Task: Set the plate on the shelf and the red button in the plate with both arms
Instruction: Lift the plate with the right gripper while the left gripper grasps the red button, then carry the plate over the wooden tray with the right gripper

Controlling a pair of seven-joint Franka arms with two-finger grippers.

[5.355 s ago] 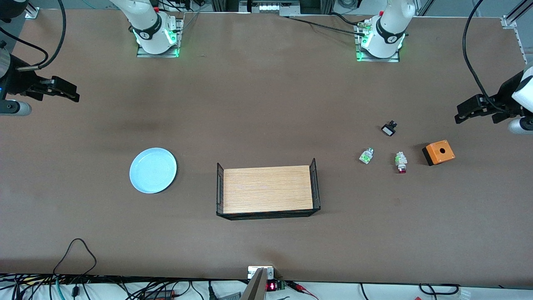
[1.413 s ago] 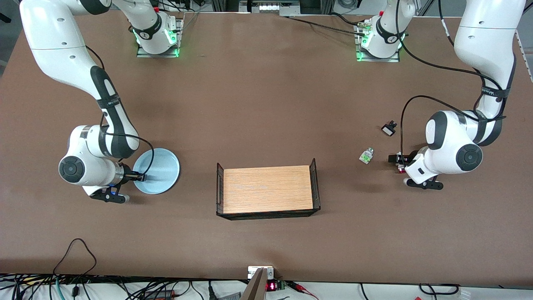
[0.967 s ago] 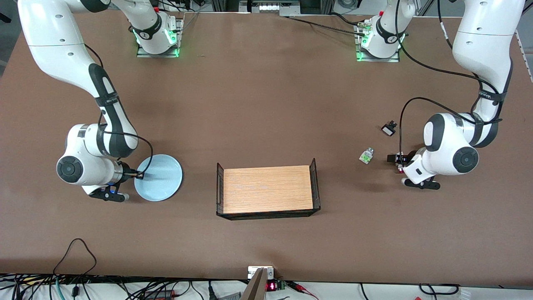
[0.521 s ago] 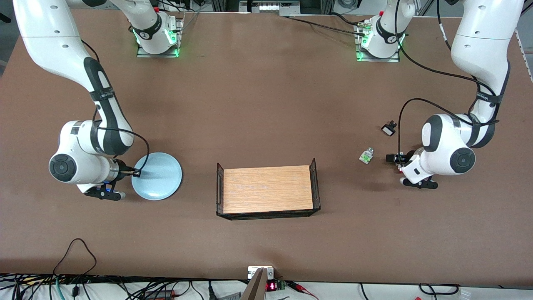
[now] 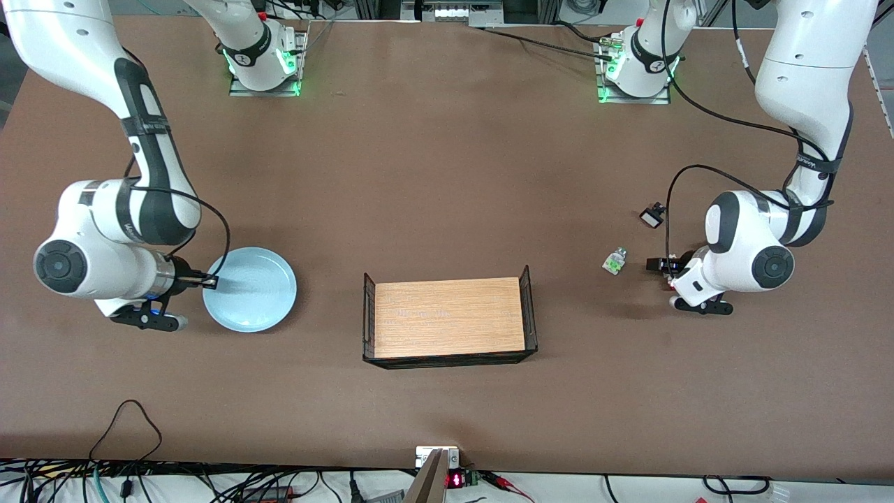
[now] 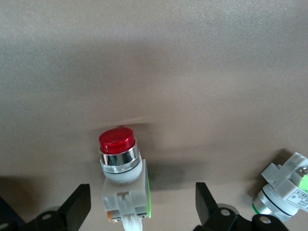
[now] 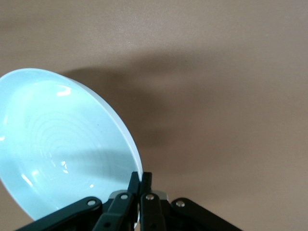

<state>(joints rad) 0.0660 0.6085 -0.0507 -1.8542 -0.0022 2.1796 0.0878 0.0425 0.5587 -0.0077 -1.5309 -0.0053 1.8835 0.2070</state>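
Over the table [image 5: 447, 175], right fingers [image 7: 140, 188] pinching plate [image 5: 253, 288] rim, left fingers [image 6: 79, 208] spread astride red button [image 6: 120, 163].

Right gripper [image 5: 209, 281] raised at the right arm's end of the table, fingers pinched together; left gripper [image 6: 139, 207] low at the left arm's end, jaws spread wide

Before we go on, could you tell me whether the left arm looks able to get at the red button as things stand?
Probably yes. The left hand is low over the red button, fingers open either side of its white body. The green-capped button lies apart, beside it.
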